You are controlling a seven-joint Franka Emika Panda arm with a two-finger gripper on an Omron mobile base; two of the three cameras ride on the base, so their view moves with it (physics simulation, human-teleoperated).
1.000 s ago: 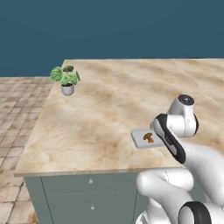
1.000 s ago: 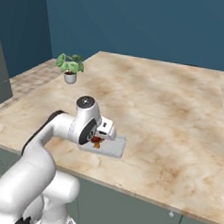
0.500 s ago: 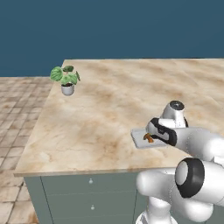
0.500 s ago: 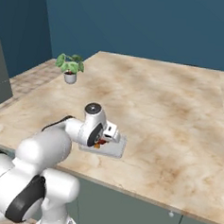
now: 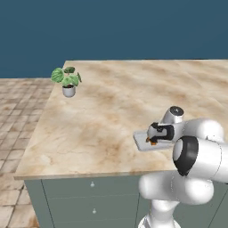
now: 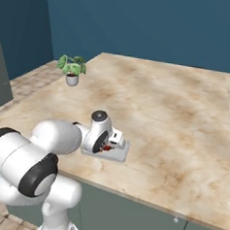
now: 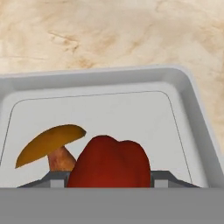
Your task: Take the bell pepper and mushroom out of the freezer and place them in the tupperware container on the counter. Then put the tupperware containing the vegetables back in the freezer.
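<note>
As only the mushroom lay inside the tupperware (image 7: 192, 109), the first half of the task was not yet complete: the pepper (image 7: 109, 164) was still being lowered in at the near side of the tray with the mushroom (image 7: 52, 151) just beside it, touching or nearly so. The jaws stood spread to either side of the pepper, their tips low over the tray; they were still holding it. The gripper (image 5: 156, 133) hung close over the tray, which rested near the front edge of the worktop (image 5: 111, 102). Carrying the loaded tray to the freezer was judged still outstanding. The marbled worktop also bore a potted plant (image 6: 71, 69) at its far corner, well apart; behind it stood a dark blue wall (image 5: 111, 26).
</note>
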